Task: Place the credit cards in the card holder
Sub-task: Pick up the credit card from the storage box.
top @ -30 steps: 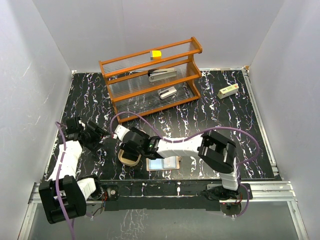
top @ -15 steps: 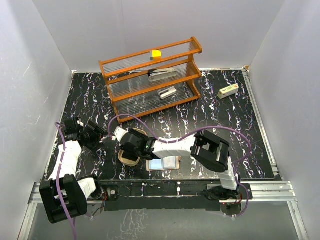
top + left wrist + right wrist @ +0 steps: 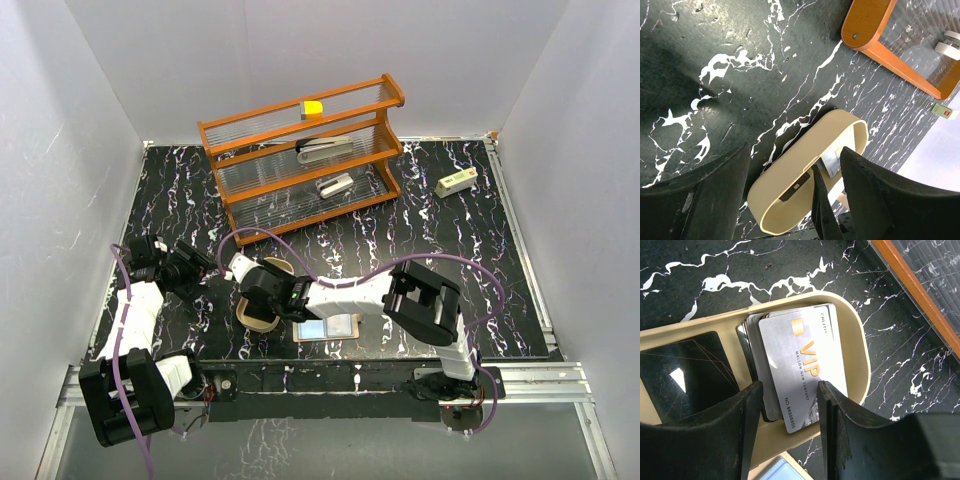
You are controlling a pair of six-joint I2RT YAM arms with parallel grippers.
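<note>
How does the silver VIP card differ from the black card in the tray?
The silver VIP card is light grey with gold lettering and a chip; the black card is glossy with faint thin lines. The silver VIP card tops a stack at one end of the card holder; the black card lies beside that stack, toward the other end. Both lie flat inside it.

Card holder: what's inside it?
Inside the card holder lies a stack of cards, a silver VIP card on top, beside a black card. The lower cards' faces are covered.

Even, bright overhead light; mild glare on the black table [image 3: 700, 45], right fingers [image 3: 695, 440] soft-focused.
</note>
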